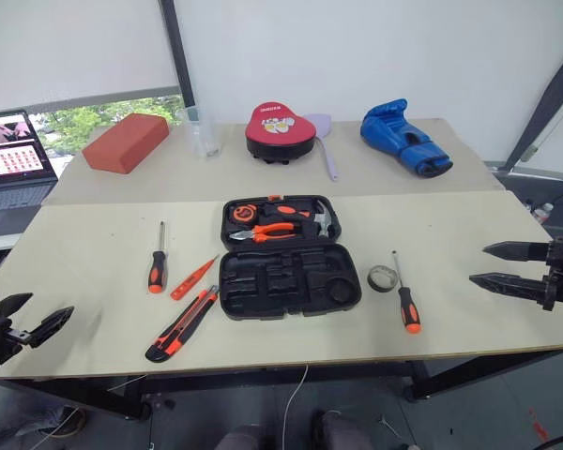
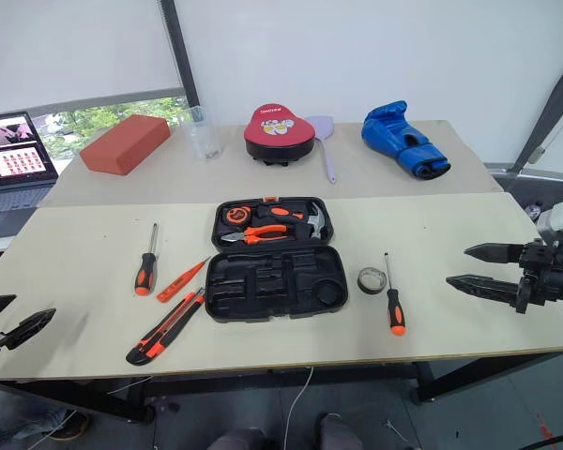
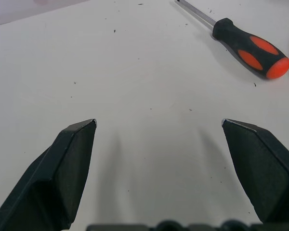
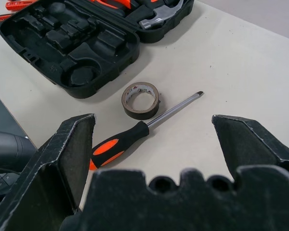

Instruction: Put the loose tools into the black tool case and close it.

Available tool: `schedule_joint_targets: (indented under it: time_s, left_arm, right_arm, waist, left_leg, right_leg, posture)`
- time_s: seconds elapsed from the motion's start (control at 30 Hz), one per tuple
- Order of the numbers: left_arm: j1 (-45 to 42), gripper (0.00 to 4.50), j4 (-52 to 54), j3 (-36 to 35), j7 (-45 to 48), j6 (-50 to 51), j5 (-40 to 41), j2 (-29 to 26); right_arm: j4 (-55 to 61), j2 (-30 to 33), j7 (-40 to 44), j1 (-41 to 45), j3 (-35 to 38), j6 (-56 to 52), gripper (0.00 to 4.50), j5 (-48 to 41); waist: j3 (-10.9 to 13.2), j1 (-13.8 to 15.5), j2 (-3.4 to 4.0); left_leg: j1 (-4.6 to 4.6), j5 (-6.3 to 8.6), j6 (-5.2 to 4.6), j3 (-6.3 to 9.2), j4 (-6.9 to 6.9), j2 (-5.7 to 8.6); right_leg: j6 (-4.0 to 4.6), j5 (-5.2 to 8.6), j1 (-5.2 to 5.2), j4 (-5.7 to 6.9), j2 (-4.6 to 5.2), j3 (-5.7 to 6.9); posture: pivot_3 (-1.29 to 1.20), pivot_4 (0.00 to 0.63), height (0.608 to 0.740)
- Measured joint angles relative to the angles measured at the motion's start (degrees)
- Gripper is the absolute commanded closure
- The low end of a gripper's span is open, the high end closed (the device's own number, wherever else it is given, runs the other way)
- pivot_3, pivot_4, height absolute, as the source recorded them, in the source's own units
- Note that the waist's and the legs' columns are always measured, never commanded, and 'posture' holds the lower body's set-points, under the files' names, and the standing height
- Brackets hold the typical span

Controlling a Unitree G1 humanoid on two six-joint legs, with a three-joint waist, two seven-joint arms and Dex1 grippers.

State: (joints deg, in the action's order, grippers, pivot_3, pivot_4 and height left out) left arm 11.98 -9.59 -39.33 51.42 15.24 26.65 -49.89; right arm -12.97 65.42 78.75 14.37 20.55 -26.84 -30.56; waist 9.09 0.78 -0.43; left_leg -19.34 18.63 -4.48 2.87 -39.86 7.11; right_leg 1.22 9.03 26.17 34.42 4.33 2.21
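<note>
The black tool case [image 1: 286, 253] lies open mid-bench [image 1: 94, 272], loose tools on both sides of it. The left hand [image 1: 39, 323] and right hand [image 1: 488, 264] are released, empty.

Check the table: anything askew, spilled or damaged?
Nothing spilled or damaged. The black tool case lies open with empty recesses; two screwdrivers, the tester screwdriver, utility knife and tape roll lie loose beside it.
</note>
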Motion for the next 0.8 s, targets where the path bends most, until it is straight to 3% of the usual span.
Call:
schedule_joint_targets:
  time_s: [0.33,0.53,0.73,0.77,0.8]
  left_arm:
    - [-3.45,0.02,8.63,2.07,-4.92,12.59,2.81,0.2]
    - [-15.72,0.02,15.09,8.1,-15.85,30.32,5.47,0.38]
    - [-28.33,0.02,14.77,15.78,-25.4,45.52,5.33,3.04]
    - [-29.76,0.02,14.31,16.72,-26.17,47.06,5.25,3.48]
    - [-31.44,0.02,13.71,17.63,-27.01,48.58,5.06,4.19]
  right_arm:
    - [2.7,-1.93,-4.18,0.83,-0.01,0.27,0.0,0.64]
    - [16.6,-3.66,-7.96,6.39,-2.19,-5.74,0.0,-4.12]
    - [28.21,-8.82,-14.53,12.02,-10.87,-8.28,0.0,-4.13]
    - [28.46,-9.48,-15.55,12.44,-11.79,-8.28,0.0,-3.51]
    - [28.45,-10.02,-16.72,13.09,-12.9,-8.29,0.0,-2.76]
  waist:
    - [0.0,0.09,0.0]
    - [0.01,-0.02,-0.01]
    - [0.05,-0.04,-0.09]
    - [0.07,-0.15,-0.17]
    - [0.08,-0.41,-0.18]
  left_leg:
    - [0.0,0.0,0.01,0.0,-0.01,0.01]
    - [0.02,-0.03,0.06,0.01,-0.01,0.02]
    - [0.02,-0.04,0.08,0.02,-0.08,0.1]
    - [-0.14,-0.05,0.11,0.39,-0.1,0.17]
    - [-0.88,-0.09,0.16,0.55,-0.24,0.07]
  right_leg:
    - [-0.01,-0.01,0.0,0.03,0.0,0.0]
    - [0.0,-0.01,0.02,0.14,-0.02,0.0]
    - [0.0,-0.01,0.06,0.23,-0.01,0.0]
    - [-0.01,0.0,-0.2,0.24,0.28,0.21]
    - [-0.04,0.04,-0.35,0.39,0.69,0.77]
  posture:
    - [0.0,0.15,0.74]
    - [0.0,0.15,0.74]
    - [0.0,0.15,0.74]
    - [0.0,0.15,0.74]
    - [0.0,0.15,0.74]
